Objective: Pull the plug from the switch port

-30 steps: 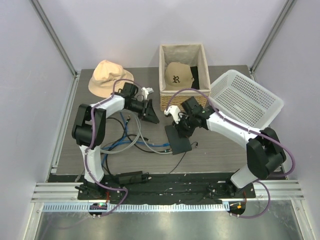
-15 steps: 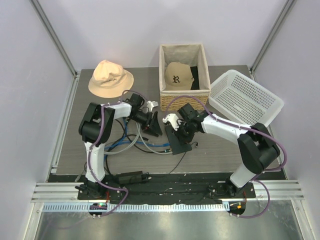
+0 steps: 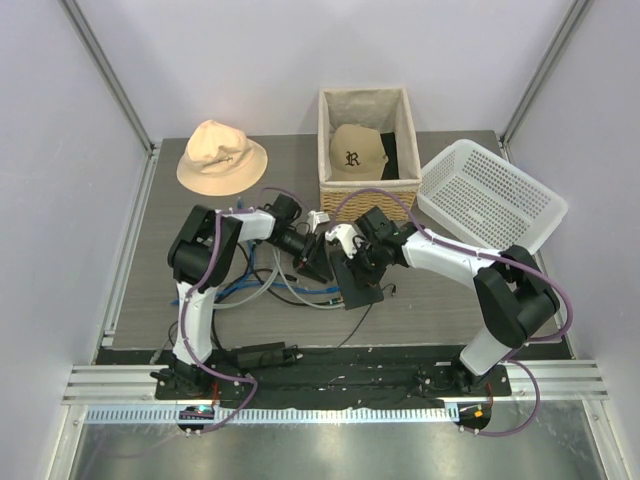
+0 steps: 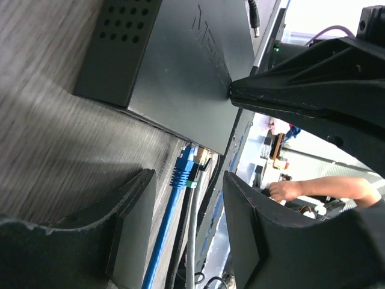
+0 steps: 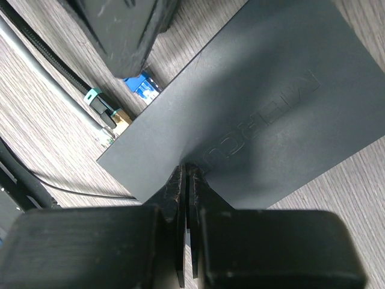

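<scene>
Left gripper (image 4: 187,177) moved closer to switch (image 5: 258,90), spread at blue plug (image 4: 182,168), right gripper (image 5: 187,173) pressed together on switch

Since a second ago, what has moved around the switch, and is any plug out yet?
The left gripper swung from beside the wicker basket toward the switch; the blue plug now sits between its open fingers, ungripped. The right gripper came down, shut, tips pressing the switch's top. The switch, the seated plug and the beige hat stayed put.
</scene>
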Controlling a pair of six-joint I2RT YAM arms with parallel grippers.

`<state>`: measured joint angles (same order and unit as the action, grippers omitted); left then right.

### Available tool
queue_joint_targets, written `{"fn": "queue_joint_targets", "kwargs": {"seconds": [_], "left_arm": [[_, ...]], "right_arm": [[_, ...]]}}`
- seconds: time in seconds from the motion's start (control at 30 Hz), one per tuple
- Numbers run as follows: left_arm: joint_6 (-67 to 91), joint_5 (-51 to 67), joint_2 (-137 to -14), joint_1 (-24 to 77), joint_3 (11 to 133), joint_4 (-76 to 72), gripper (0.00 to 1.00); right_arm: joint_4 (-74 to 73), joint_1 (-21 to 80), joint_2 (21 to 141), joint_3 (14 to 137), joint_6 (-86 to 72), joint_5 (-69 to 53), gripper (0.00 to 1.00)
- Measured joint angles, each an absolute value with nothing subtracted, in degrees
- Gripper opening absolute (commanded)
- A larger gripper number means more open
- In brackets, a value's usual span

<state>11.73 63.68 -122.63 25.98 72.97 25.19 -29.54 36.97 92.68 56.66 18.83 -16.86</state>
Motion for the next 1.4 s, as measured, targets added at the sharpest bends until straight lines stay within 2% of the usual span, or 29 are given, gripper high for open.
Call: {"fn": "queue_joint_targets", "kwargs": {"seconds": [0.67, 0.93, 1.1, 1.23, 1.4], "left_arm": [[10.1, 65.9, -123.7, 28.0, 72.9, 25.2, 0.53], [12.2, 67.1, -123.0, 28.0, 69.3, 19.7, 0.52], [14.9, 66.9, -122.4, 28.0, 67.4, 15.9, 0.49], [16.6, 65.8, -122.1, 28.0, 66.5, 14.1, 0.41], [17.8, 64.2, -122.1, 28.4, 66.7, 14.1, 0.41]], "right_arm": [[-27.4, 36.9, 92.7, 55.9, 14.4, -17.5, 0.01], [-26.5, 36.5, 92.6, 55.4, 11.7, -18.4, 0.01], [-26.3, 36.2, 92.6, 55.2, 10.3, -18.6, 0.01], [-26.2, 36.2, 92.6, 55.2, 10.0, -18.7, 0.01], [-26.0, 36.1, 92.6, 55.1, 9.6, -18.7, 0.01]]}}
